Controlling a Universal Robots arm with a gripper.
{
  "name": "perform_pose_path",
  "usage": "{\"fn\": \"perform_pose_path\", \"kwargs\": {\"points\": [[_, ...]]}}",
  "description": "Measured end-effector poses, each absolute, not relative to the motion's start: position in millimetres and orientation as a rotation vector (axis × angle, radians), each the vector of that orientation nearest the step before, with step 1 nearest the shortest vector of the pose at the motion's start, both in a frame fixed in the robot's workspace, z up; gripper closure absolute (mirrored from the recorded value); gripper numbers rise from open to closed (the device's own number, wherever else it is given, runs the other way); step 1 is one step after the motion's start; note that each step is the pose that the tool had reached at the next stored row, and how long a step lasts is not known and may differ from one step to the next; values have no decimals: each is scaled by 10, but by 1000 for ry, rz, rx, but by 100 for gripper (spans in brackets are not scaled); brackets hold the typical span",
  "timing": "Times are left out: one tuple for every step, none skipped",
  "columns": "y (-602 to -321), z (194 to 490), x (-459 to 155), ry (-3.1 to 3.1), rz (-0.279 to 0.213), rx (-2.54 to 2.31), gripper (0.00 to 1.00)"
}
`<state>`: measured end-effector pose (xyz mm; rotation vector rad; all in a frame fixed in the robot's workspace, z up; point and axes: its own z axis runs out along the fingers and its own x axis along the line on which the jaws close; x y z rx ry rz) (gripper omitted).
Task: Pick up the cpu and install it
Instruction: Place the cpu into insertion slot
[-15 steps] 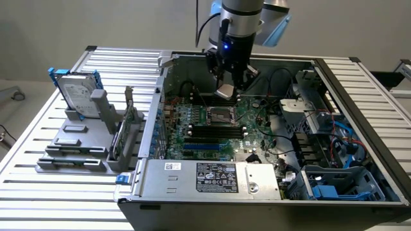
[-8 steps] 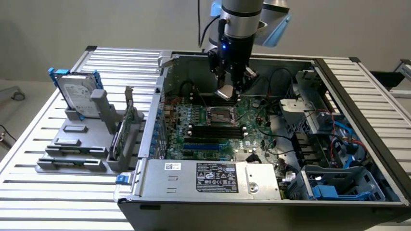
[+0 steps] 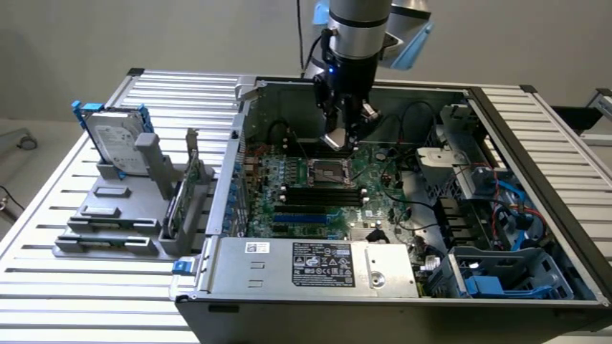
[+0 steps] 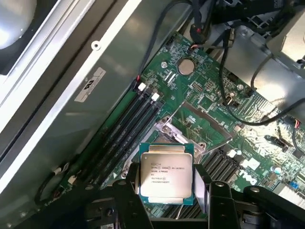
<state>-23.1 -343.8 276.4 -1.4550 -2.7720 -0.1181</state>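
The gripper [image 4: 167,190] is clamping the cpu [image 4: 166,168] by 2 opposite edges, with the chip's printed silver top facing the wrist camera. It is hanging above the motherboard [image 4: 209,90] inside the open computer case [image 3: 287,104]. The socket [image 4: 185,125], with its metal frame, is lying just beyond the chip, between 2 banks of black memory slots [image 4: 126,131]. A clean install is depending, I judge, on holding the chip level, squaring its corners to the socket's frame, and steering clear of the loose black cables [image 4: 248,123] nearby.
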Motion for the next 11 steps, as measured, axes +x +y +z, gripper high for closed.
{"fn": "perform_pose_path", "kwargs": {"points": [[-3438, 2753, -231, -2759, -118, -1480, 45], [-3438, 2741, -231, -2747, -118, -1505, 45], [-3438, 2729, -231, -2733, -118, -1530, 45], [-3438, 2714, -231, -2719, -118, -1557, 45], [-3438, 2699, -231, -2705, -119, -1582, 45], [-3438, 2684, -231, -2692, -119, -1607, 45], [-3438, 2671, -231, -2678, -119, -1631, 45], [-3438, 2656, -231, -2663, -119, -1656, 45], [-3438, 2642, -231, -2650, -119, -1679, 45], [-3438, 2627, -231, -2634, -119, -1705, 45], [-3438, 2614, -231, -2619, -119, -1729, 45]]}}
